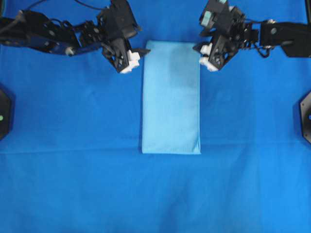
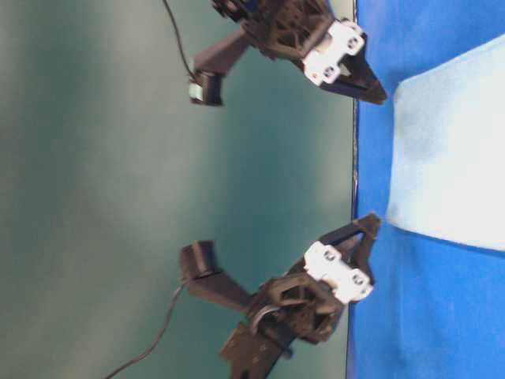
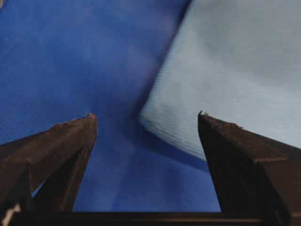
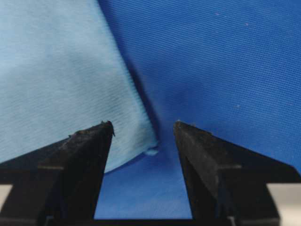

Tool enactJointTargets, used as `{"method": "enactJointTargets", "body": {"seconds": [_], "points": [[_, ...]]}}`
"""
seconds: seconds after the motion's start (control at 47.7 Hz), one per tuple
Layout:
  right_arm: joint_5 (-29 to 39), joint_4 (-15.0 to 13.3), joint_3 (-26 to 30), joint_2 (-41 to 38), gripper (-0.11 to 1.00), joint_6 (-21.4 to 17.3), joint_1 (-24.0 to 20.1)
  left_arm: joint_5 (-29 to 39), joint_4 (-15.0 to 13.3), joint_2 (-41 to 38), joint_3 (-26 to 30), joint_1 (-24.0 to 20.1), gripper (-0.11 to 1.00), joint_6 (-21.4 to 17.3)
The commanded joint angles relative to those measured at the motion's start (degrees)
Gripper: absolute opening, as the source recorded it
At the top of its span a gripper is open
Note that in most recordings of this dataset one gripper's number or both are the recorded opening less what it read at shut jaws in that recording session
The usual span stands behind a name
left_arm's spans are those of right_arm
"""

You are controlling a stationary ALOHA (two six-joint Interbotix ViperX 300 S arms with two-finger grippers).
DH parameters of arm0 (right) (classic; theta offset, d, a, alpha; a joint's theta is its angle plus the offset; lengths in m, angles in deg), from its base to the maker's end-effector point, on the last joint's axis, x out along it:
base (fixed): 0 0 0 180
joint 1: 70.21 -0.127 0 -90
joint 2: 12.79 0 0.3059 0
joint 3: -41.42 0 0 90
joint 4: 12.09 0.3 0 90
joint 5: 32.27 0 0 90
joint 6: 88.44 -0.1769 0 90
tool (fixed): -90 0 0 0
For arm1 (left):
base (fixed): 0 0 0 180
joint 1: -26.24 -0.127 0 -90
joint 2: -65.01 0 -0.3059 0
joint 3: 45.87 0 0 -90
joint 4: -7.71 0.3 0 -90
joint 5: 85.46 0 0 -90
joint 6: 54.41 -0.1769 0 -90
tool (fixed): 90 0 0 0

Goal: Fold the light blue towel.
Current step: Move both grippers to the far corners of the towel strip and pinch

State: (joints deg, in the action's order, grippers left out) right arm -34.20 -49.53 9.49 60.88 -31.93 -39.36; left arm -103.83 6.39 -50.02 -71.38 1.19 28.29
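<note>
Towel (image 1: 171,97), pale blue and folded into a long rectangle, is laid flat on the royal-blue sheet (image 1: 73,184) covering the desk, near the middle and nearer the far edge. The left claw (image 1: 136,57) is held just beside the towel's far left corner, jaws spread wide with nothing between them. The right claw (image 1: 204,56) is held just beside the far right corner, likewise wide apart and empty; whether either touches the cloth cannot be told.
</note>
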Motion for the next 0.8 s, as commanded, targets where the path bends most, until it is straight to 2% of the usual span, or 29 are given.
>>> {"method": "enactJointTargets", "body": {"seconds": [0.0, 0.398, 0.482, 0.649, 0.733, 0.775], "points": [[-0.4, -0.6, 2.0, -1.1, 0.59, -0.1, 0.6, -1.1, 0.0, -1.1, 1.8, -1.1, 0.82, -0.1], [-0.6, -0.7, 3.1, -5.4, 0.57, -0.1, 1.1, -1.8, 0.0, -4.5, 2.0, -1.8, 0.79, -0.3], [-0.2, -0.7, 2.7, -5.3, 0.5, -0.1, 0.7, -1.8, 0.0, -4.5, 1.9, -1.8, 0.67, -1.1], [-0.1, -0.8, 1.7, -4.9, 0.06, -0.3, 0.3, -1.5, 0.0, -4.5, 2.0, -1.8, 0.21, -3.0], [-0.1, -0.7, 1.2, -4.6, 0.04, -0.5, 0.3, -1.1, 0.0, -4.5, 2.1, -1.8, 0.03, -3.1], [-0.1, -0.7, 1.1, -4.5, 0.04, -0.6, 0.3, -0.9, 0.0, -4.5, 2.2, -1.8, 0.02, -3.1]]}}
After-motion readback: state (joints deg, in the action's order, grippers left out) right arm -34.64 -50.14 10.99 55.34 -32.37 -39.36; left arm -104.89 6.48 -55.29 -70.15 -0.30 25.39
